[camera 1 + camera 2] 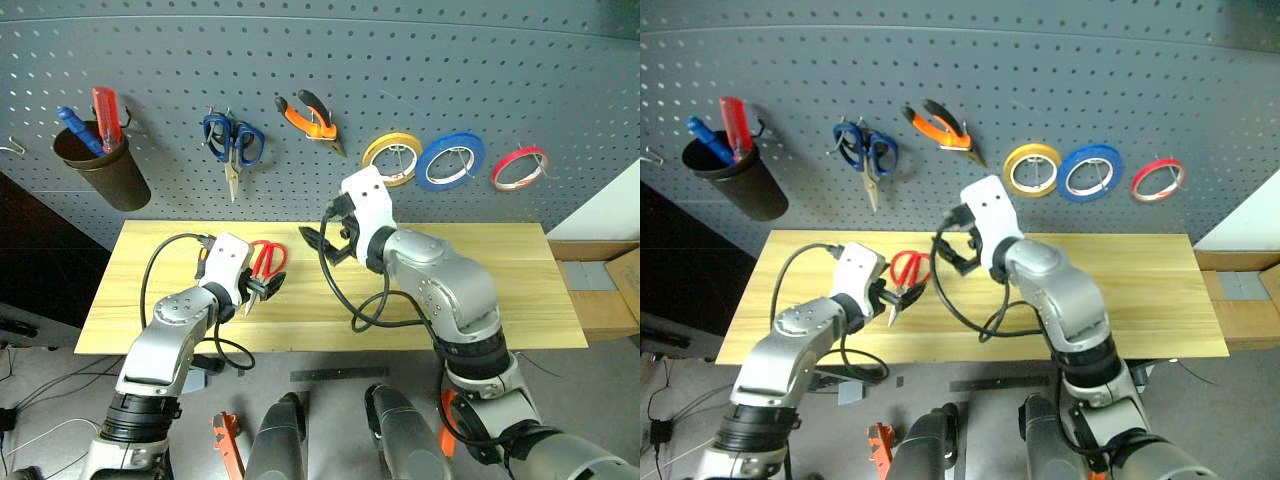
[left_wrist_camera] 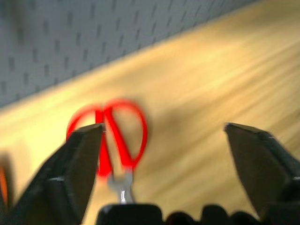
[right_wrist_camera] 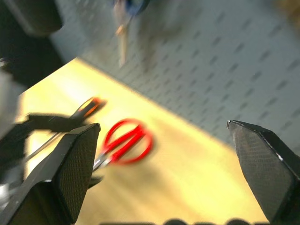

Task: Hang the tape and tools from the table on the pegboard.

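Near the table's (image 1: 520,290) back-left edge your wide-open, empty left gripper (image 1: 268,287) hovered at the red scissors (image 1: 266,258), whose thin handles risked skidding away; the right gripper (image 1: 318,243) gaped empty too.

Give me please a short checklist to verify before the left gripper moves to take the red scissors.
1. Left gripper open: ok, both fingers stand wide apart.
2. Red-handled scissors free on the table: ok, nothing grips them.
3. Left gripper near the scissors: ok, it hangs just beside them, not yet around the handles.
4. Right gripper empty and open: ok, no object between its fingers.
5. Right gripper out of the way: ok, it hovers well to the right of the scissors, above the table.
6. Free hook on the pegboard for the scissors: cannot tell from these views.
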Available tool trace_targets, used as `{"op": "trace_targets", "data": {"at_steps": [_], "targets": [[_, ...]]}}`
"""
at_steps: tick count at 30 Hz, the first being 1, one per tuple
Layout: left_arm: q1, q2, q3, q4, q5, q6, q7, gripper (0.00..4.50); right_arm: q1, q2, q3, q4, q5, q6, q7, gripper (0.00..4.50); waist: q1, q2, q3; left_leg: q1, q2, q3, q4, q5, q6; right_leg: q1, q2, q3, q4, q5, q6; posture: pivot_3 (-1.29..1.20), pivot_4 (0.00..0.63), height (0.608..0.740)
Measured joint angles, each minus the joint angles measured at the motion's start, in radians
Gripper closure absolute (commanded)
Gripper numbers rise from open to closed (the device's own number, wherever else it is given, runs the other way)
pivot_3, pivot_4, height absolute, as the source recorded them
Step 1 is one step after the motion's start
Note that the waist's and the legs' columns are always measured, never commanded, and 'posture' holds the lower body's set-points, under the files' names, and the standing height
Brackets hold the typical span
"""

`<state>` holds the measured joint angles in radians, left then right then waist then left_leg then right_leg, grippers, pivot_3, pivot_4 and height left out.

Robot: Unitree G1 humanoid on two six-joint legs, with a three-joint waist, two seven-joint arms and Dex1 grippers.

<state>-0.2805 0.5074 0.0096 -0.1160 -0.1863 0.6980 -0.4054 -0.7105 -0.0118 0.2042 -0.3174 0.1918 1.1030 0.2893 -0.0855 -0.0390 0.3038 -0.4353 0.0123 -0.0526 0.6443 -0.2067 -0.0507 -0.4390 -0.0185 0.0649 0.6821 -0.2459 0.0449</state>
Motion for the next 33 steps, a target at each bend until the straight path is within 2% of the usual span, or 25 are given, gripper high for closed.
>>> {"op": "trace_targets", "data": {"at_steps": [7,11,17,20,22,28,33], "targets": [[-0.108,-0.022,-0.007,0.255,0.039,0.102,0.026,0.01,0.031,-0.005,0.028,-0.081,0.070,0.120,0.015,0.00,0.001,0.000,0.000,0.000,0.000,0.000,0.000,0.000,0.000,0.001,0.000,-0.001,-0.001,0.000,0.000,-0.09,0.284,0.740],[-0.192,-0.055,-0.044,0.404,0.072,0.077,0.027,0.01,0.032,-0.006,0.055,-0.106,0.082,0.136,0.011,0.00,0.001,0.000,0.000,0.000,-0.001,0.000,0.000,0.000,0.000,0.001,-0.001,-0.001,-0.001,0.000,0.000,-0.10,0.289,0.740],[-0.259,-0.082,-0.060,0.528,0.102,0.012,0.026,0.01,0.035,-0.009,0.058,-0.117,0.090,0.151,-0.007,0.00,0.000,0.000,0.000,0.000,0.000,0.000,0.000,0.000,0.000,0.001,-0.001,0.000,-0.001,0.000,0.000,-0.11,0.294,0.740],[-0.281,-0.091,-0.058,0.571,0.112,-0.018,0.028,0.59,0.035,-0.014,0.056,-0.118,0.099,0.151,-0.012,0.00,-0.001,0.000,0.000,0.000,0.000,0.000,0.000,0.000,0.000,0.001,-0.001,0.000,-0.001,0.000,0.000,-0.12,0.295,0.740],[-0.288,-0.095,-0.051,0.592,0.115,-0.038,0.033,1.19,0.035,-0.023,0.056,-0.118,0.103,0.151,-0.012,0.00,-0.001,0.000,0.000,0.000,0.000,0.000,0.000,0.000,0.000,0.001,-0.001,0.000,-0.001,0.000,0.000,-0.12,0.295,0.740],[-0.279,-0.097,-0.041,0.608,0.118,-0.089,0.041,3.37,0.035,-0.053,0.053,-0.121,0.106,0.154,-0.012,0.00,-0.002,0.000,0.000,0.000,0.000,0.000,0.000,0.000,0.000,0.001,-0.001,0.000,-0.001,0.000,0.000,-0.12,0.292,0.740],[-0.239,-0.097,-0.035,0.579,0.117,-0.126,0.045,3.43,0.038,-0.097,0.047,-0.154,0.113,0.173,-0.005,0.00,-0.002,0.000,0.000,0.000,0.000,0.000,0.000,0.000,0.000,0.001,-0.001,0.000,-0.001,0.000,0.000,-0.13,0.292,0.740]]}}
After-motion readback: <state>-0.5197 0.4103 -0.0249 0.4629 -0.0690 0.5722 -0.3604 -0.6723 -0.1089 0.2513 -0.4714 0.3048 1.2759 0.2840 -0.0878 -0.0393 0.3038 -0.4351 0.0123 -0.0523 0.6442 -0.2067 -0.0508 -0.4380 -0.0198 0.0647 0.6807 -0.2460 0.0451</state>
